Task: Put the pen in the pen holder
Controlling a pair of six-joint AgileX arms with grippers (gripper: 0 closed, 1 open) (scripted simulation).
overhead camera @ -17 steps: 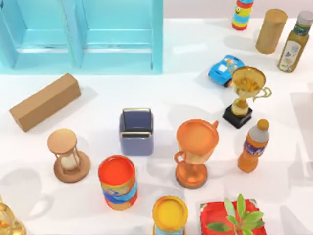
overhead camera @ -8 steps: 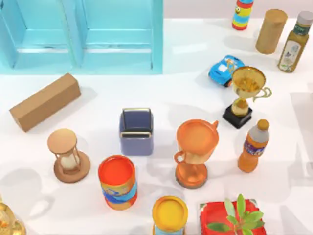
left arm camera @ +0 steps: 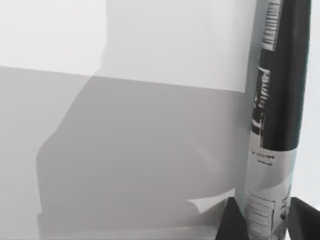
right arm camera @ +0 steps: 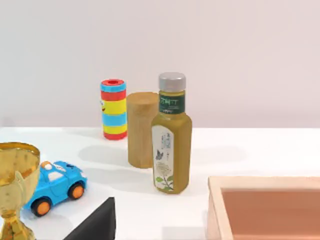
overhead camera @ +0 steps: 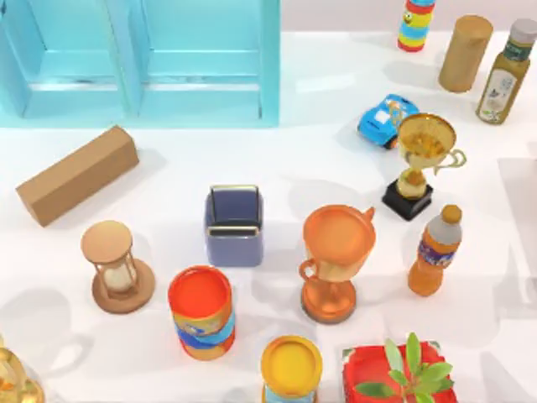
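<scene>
The counter (overhead camera: 319, 75) is crowded, with the big turquoise cabinet (overhead camera: 143, 59) across its back left. From the top view I see that none of the clutter has the pen in it.

The pen holder (overhead camera: 234, 250) stands upright near the middle of the counter. The hourglass (overhead camera: 116, 267) is to its left, the orange-topped can (overhead camera: 200, 311) just in front of it, and the orange trophy (overhead camera: 337, 260) to its right. Its dark two-part inside looks empty, so I judge the placing not yet done.

The pen (left arm camera: 277, 100) is a black and white barrel with printed lettering. In the left wrist view it stands up out of my left claw (left arm camera: 267, 225). The two dark fingers (left arm camera: 230, 222) sit tight on either side of its lower end, so I read the claw as closed on the pen. Behind it there is plain white surface and grey shadow and none of the counter's things. I therefore judge the pen to be well apart from the holder.

My right arm looks idle. Its wrist view faces the green bottle (right arm camera: 171, 135) at the counter's back right. I cannot tell the state of the right claw.

So the grasp looks done. What is left is to carry the pen over the holder, line it up with one compartment, lower it and let go.
</scene>
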